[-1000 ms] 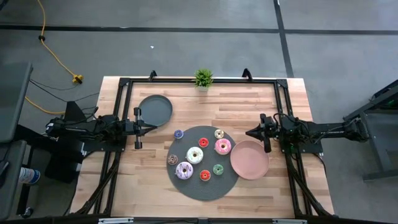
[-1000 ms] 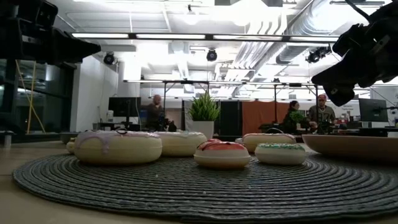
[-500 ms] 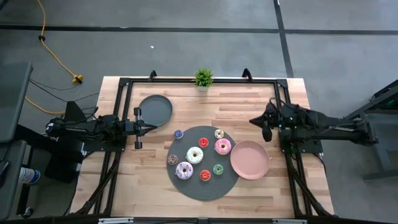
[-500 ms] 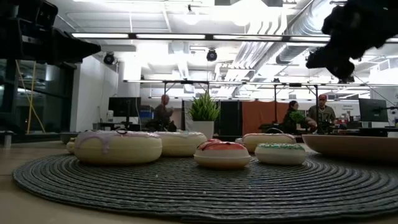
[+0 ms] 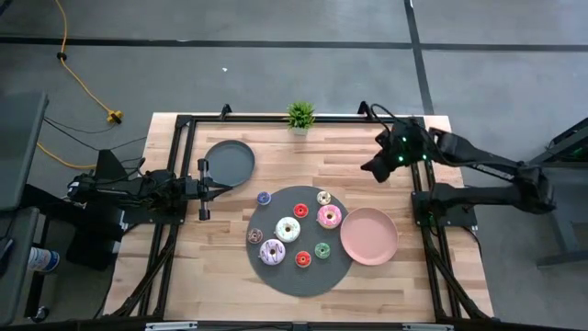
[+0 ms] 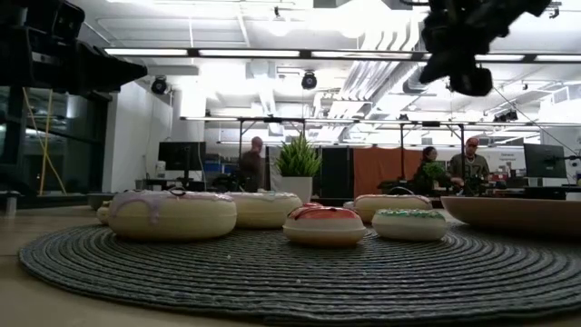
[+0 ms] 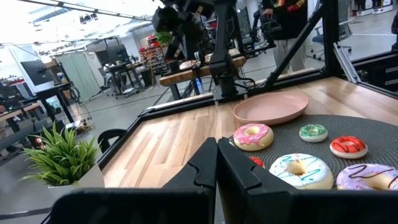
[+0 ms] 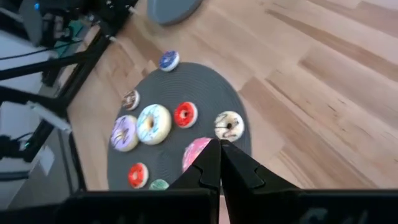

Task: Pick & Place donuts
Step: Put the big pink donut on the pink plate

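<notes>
Right pincer (image 5: 375, 168), closed and empty, hangs high at upper right of the high view, donuts (image 5: 296, 230) on the round mat (image 5: 276, 268) lying down-left of it; left pincer (image 5: 225, 187), closed, sits comparably near.

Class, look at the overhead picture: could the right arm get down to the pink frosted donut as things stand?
Probably yes. The right end effector hangs shut above bare table, beyond the mat. The pink frosted donut lies uncovered on the mat's right side, nothing over it; the pink plate sits beside it.
</notes>
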`<control>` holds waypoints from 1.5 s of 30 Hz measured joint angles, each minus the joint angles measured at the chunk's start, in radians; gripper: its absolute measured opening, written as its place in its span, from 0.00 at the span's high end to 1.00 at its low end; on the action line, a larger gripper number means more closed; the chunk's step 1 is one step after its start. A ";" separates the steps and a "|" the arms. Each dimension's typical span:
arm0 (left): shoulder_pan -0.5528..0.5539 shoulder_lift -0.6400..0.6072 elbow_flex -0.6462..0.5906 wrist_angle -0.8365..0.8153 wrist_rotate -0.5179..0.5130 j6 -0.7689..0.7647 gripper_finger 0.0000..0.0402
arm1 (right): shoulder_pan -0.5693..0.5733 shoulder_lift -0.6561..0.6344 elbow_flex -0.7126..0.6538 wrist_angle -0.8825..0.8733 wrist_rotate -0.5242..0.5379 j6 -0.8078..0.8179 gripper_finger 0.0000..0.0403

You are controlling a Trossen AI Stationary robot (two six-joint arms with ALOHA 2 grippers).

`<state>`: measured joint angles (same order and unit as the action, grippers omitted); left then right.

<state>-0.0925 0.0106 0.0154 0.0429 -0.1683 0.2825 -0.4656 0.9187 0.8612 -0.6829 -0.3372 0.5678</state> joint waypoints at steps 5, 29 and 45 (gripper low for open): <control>0.000 0.000 0.000 0.000 0.000 0.000 1.00 | -0.065 0.073 0.084 -0.067 -0.069 -0.101 1.00; 0.000 0.000 0.000 0.000 0.000 0.000 1.00 | -0.030 0.480 0.101 -0.188 -0.143 -0.255 1.00; 0.000 0.000 0.000 0.000 0.000 0.000 1.00 | 0.051 0.548 0.044 -0.079 -0.055 -0.320 0.72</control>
<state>-0.0922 0.0105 0.0151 0.0429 -0.1684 0.2825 -0.4151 1.4666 0.9055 -0.7618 -0.3923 0.2483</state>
